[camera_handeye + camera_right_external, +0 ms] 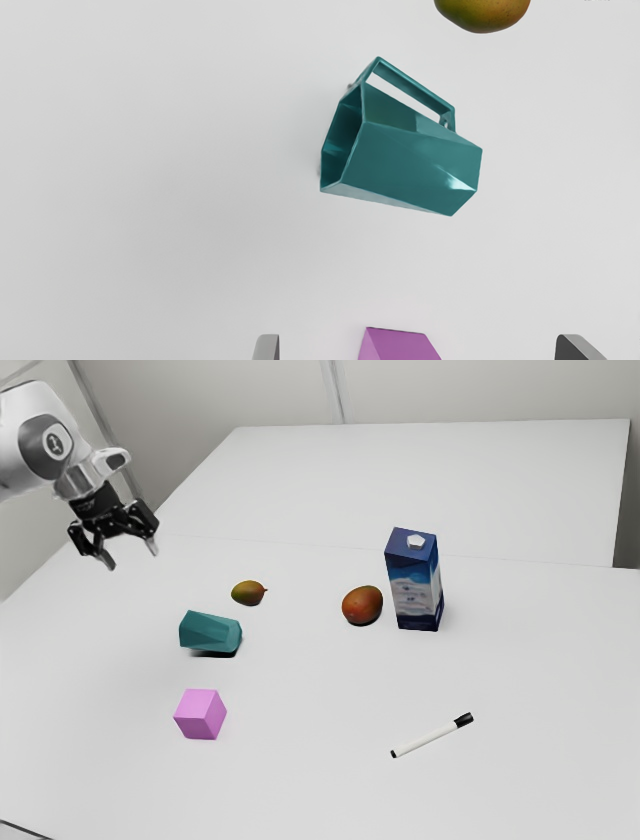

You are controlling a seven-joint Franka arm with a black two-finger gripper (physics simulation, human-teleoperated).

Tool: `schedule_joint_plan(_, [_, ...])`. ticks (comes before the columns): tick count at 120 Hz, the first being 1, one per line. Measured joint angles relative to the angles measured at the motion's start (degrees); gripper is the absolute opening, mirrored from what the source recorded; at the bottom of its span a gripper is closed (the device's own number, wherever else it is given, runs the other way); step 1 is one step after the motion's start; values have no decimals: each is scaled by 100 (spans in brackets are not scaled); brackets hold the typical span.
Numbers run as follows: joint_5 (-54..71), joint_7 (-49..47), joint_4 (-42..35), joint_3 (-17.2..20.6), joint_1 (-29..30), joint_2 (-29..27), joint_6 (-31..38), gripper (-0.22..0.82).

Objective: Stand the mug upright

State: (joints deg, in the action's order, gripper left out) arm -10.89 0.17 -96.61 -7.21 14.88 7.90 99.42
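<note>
My gripper [130, 558] hangs well above the table at the upper left of the exterior view, its fingers wide apart with nothing between them. In the wrist view the fingertips of the gripper [417, 347] stand far apart at the bottom edge. The teal faceted mug [210, 632] lies on its side on the table, lower than the gripper and apart from it. From above, the mug [410, 162] shows its open mouth at one end and its angular handle along the side facing the small mango.
A pink cube [200, 715] sits near the mug, also the purple-looking cube [400, 345] by the fingertips. A small mango [248, 593] lies on the mug's other side. Farther off are a larger mango [362, 605], a blue carton [415, 580] and a marker [430, 737].
</note>
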Motion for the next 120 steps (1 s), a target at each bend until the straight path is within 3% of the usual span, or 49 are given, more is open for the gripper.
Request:
schedule_joint_plan(22, [-715,435,31,0,510,751,19,60])
schedule_joint_plan(48, [-1276,955,232,2,688,1402,51,60])
schedule_joint_plan(120, [-2640,1789,271,85,691,2028,465,60])
